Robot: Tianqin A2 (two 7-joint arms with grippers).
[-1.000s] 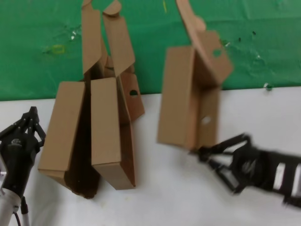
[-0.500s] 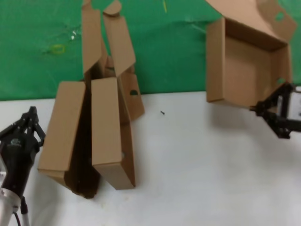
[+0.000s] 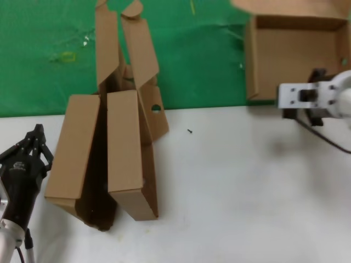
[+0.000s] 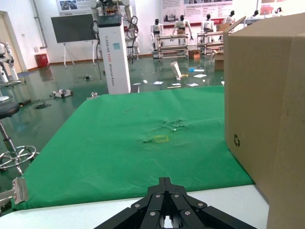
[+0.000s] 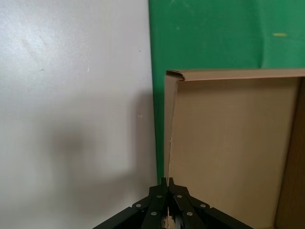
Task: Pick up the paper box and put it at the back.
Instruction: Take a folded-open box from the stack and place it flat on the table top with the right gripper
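The paper box (image 3: pixel 296 57) is a brown cardboard mailer, lid open, with its inside facing me. It is held up at the far right in front of the green backdrop (image 3: pixel 49 55). My right gripper (image 3: pixel 308 107) is shut on the box's lower side wall. In the right wrist view the gripper (image 5: pixel 167 181) pinches the thin wall edge of the box (image 5: pixel 228 152), and the green cloth (image 5: pixel 214 33) lies beyond. My left gripper (image 3: pixel 37 131) is shut and empty, parked at the near left; it also shows in the left wrist view (image 4: pixel 165 180).
Two other like cardboard boxes (image 3: pixel 74 153) (image 3: pixel 129 148) stand tilted side by side at the left, their lids leaning on the backdrop. One fills the edge of the left wrist view (image 4: pixel 267 119). A small dark speck (image 3: pixel 189 131) lies on the white tabletop (image 3: pixel 230 186).
My right gripper has carried the paper box from the table's middle up and to the far right, against the green backdrop. The box has turned its open side towards me. The left arm has not moved.
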